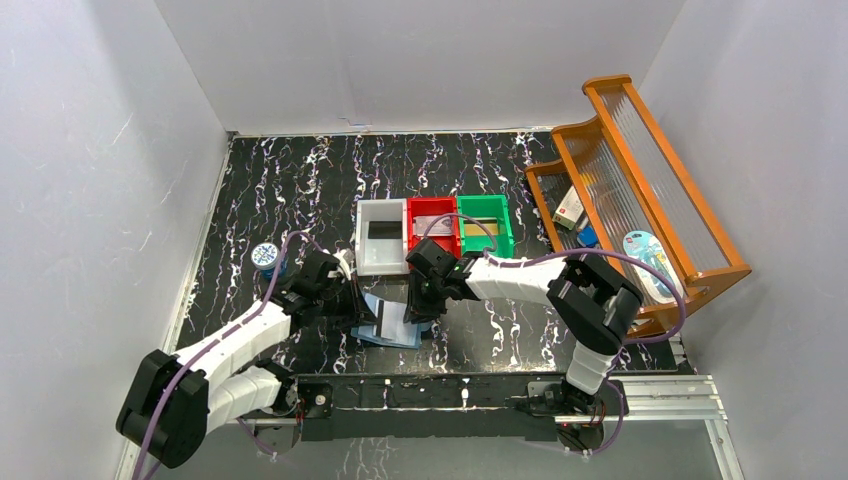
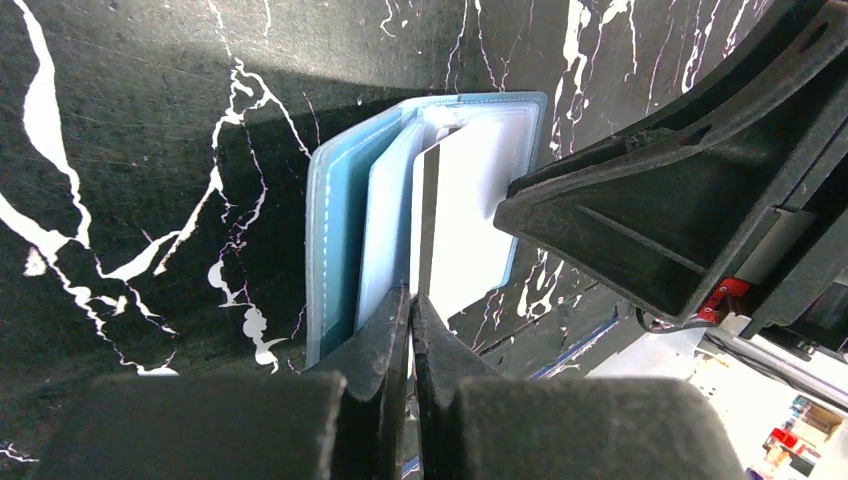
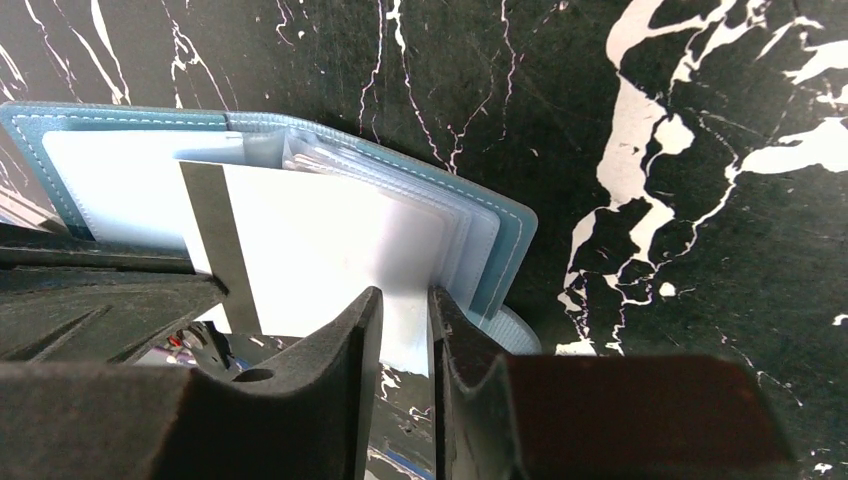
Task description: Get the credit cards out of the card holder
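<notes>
Midway through drawing a pale card [image 3: 330, 240] (dark-striped) from the card holder [image 2: 335, 240], lower centre overhead. Right gripper [image 3: 405, 305] narrowly pinching that card, left gripper [image 2: 410, 300] closed tight on a leaf. Needs a straight pull next.

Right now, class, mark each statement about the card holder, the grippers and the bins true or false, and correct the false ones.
1. The card holder lies open on the table. True.
2. From left to right in the top view stand a white bin, a red bin and a green bin. True.
3. The card holder sits inside the green bin. False: it lies on the table, nearer the arm bases than the bins.
4. The right gripper pinches a pale card with a dark stripe. True.
5. The left gripper hangs wide open, far from the card holder. False: its fingers are closed at the card holder's edge.
</notes>
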Controlling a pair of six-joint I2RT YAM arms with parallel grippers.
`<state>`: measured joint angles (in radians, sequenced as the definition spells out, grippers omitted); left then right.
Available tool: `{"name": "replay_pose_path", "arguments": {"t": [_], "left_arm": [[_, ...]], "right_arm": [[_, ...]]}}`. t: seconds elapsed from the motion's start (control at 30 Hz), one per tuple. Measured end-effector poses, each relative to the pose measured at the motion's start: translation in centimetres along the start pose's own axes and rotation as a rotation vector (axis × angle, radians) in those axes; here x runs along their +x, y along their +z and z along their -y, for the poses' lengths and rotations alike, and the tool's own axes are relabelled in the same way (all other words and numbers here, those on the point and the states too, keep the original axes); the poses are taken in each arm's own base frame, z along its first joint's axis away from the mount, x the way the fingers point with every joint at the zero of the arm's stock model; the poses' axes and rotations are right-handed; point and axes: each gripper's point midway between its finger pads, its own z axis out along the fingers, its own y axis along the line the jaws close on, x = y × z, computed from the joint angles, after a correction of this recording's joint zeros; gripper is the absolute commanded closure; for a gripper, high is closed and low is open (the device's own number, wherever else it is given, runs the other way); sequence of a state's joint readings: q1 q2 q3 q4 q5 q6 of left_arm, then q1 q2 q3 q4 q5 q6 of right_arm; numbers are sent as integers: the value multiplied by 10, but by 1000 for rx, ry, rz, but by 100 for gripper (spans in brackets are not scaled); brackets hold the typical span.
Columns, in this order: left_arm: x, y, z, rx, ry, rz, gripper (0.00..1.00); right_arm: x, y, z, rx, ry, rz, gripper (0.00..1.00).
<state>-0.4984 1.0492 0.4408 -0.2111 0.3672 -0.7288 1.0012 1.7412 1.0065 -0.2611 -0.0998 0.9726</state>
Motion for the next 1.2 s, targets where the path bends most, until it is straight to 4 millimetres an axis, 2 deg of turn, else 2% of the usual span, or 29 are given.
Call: {"name": "replay_pose_path", "arguments": {"t": [0.17,0.37,0.43,0.6,0.67,0.77,0.9,1.03,1.2], "left_arm": [[-2,-2,-1,-9,-3,14,100],[-2,-4,1,1,1,20,100],[-1,-3,1,2,1,18,100],[-1,-3,1,6,-1,16,100],[0,-3,1,7,-3,14,100],[0,-3,2,11,-5,13,100],[0,-3,2,13,-5,12,100],[0,-3,4,23,-6,10,99],[1,0,14,78,-17,-7,95]], "right_arm": [[-2,0,1,8,-4,7,68],[-5,-4,-4,-8,-42,24,62],[-9,-12,-14,-50,-61,41,59],[-19,-30,-56,-230,-98,81,57],[-19,-30,-61,-256,-93,74,52],[-16,-23,-61,-261,-83,55,52],[-5,-7,-43,-218,-57,11,52],[7,5,-30,-197,-31,-38,60],[9,9,-32,-232,3,-68,66]]}}
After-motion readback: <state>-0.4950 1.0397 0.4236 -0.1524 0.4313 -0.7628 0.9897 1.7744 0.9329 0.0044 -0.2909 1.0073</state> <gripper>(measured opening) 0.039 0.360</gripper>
